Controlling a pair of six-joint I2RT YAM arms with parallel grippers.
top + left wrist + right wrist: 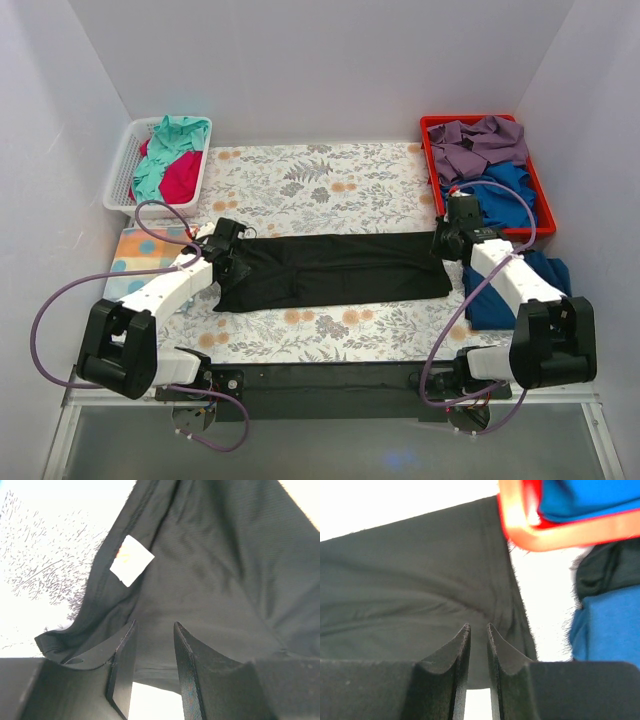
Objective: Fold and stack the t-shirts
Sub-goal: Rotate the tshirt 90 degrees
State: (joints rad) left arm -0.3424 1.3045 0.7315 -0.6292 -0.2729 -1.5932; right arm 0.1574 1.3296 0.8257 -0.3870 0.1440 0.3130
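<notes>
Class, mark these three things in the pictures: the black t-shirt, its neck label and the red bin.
Black t-shirt (335, 268): top view, middle of the cloth.
Neck label (131, 560): left wrist view, centre of the white patch.
Red bin (570, 535): right wrist view, its near rim.

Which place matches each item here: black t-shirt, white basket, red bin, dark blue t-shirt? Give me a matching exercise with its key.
1 black t-shirt
2 white basket
3 red bin
4 dark blue t-shirt

A far right corner
B near right, outside the bin
C far left corner
D centre, laid out as a long strip

Pairs: 1-D, 2-C, 3-A, 4-B
</notes>
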